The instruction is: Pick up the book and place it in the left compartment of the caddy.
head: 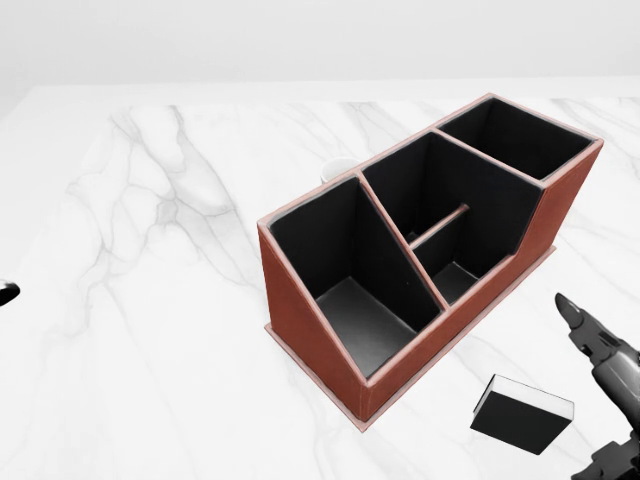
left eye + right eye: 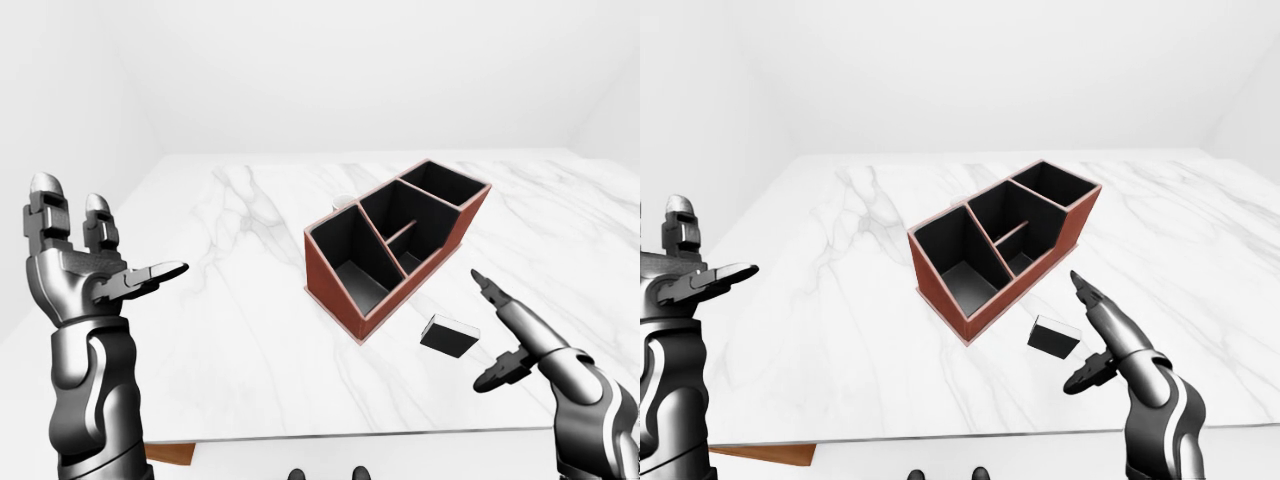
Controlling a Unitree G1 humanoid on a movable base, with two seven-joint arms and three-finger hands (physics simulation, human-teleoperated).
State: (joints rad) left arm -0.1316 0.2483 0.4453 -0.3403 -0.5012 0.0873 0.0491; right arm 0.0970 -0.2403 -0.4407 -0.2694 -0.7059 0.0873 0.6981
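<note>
The book (image 1: 522, 413) is small and black with white page edges. It lies flat on the marble table (image 2: 230, 330), just right of the caddy's near end. The red-brown caddy (image 1: 300, 300) has black compartments and stands slanted; its large left compartment (image 1: 350, 270) is empty. My right hand (image 2: 500, 325) is open, fingers spread, just right of the book and apart from it. My left hand (image 2: 95, 260) is open and raised at the left of the left-eye view, far from both.
A small white round thing (image 1: 337, 167) peeks out behind the caddy's far side. The table's near edge (image 2: 350, 435) runs along the bottom of the eye views. A brown piece (image 2: 170, 453) shows under the table at bottom left.
</note>
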